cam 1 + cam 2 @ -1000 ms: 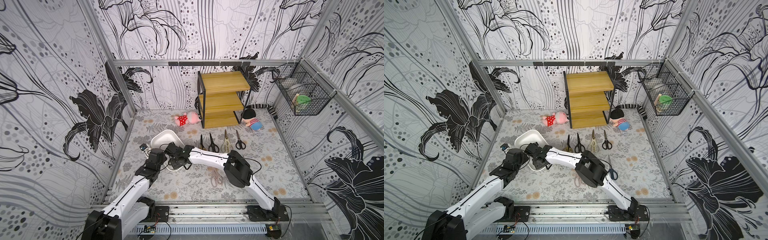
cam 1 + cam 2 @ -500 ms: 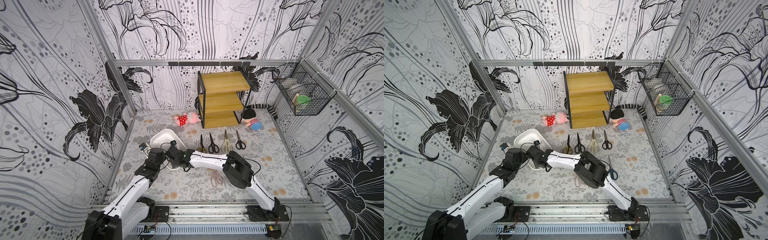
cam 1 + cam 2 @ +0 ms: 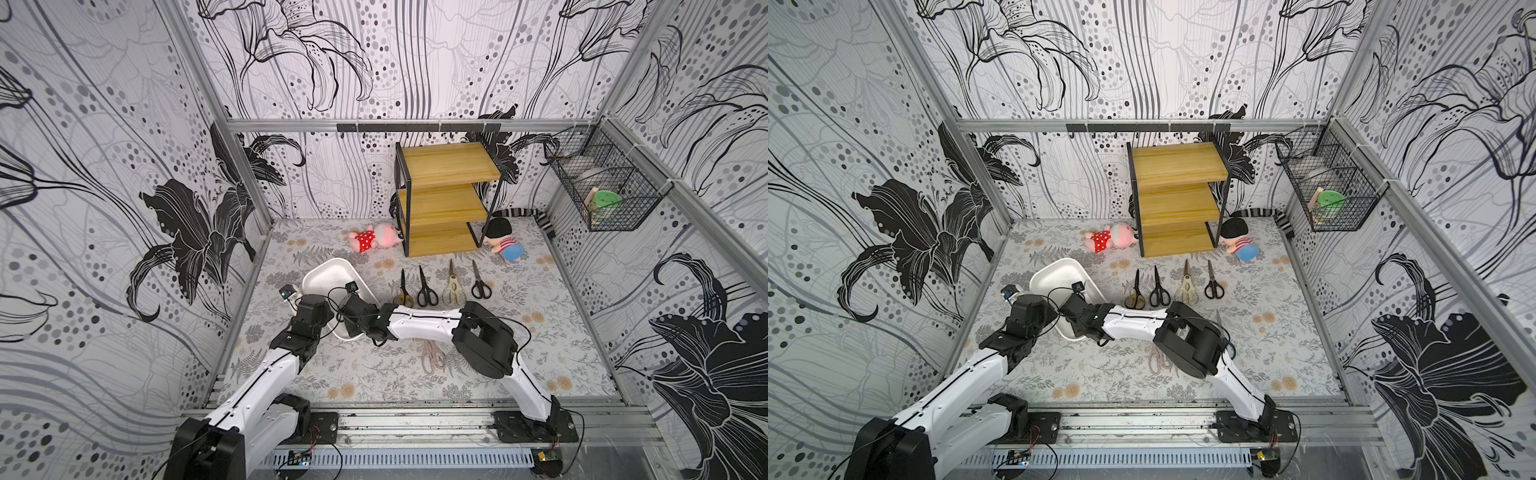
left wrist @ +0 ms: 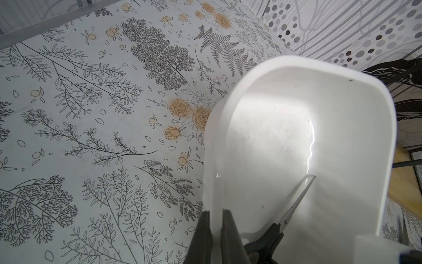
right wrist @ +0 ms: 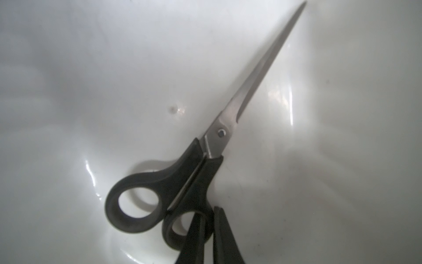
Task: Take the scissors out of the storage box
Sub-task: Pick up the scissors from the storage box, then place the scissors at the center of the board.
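Nearer the robot than the storage box, pale pink scissors lie on the mat. The left gripper is clamped on the box's side wall. The box holds only the black-handled scissors; the right gripper is pinched on their smaller finger ring. Beyond the box and to its right, a row of four scissors lies on the mat. Farther from the box, a wire basket on the wall holds a green-topped item.

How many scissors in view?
7. Rowed on mat: yellow-handled, black, cream, another black. Pink pair beside right arm; another's blade shows behind it; black-handled pair in storage box. More may hide.
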Motion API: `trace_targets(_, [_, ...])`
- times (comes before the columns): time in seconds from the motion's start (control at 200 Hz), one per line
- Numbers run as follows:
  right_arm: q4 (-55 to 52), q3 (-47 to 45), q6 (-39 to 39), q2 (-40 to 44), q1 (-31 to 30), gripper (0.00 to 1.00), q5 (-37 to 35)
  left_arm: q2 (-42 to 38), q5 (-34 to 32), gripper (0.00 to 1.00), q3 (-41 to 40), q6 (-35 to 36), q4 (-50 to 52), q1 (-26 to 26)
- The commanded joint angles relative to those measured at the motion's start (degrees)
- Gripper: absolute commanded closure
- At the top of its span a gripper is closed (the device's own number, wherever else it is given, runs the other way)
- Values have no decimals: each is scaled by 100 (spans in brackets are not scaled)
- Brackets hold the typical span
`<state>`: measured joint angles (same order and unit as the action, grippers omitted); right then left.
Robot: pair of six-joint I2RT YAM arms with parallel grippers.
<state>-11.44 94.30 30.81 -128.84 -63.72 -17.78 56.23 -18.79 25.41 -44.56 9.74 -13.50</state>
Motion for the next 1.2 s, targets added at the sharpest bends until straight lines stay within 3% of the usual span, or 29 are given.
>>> trace_targets(0.0, [-343, -455, -179, 207, 110, 100, 130, 115, -178, 100, 166, 103, 104, 208])
trace_targets(0.385, [22, -1089, -321, 1019, 124, 100, 480, 103, -235, 100, 319, 254, 142, 358])
trace_targets(1.196, [405, -1156, -571, 1941, 125, 100, 1101, 368, -63, 100, 499, 342, 177, 548])
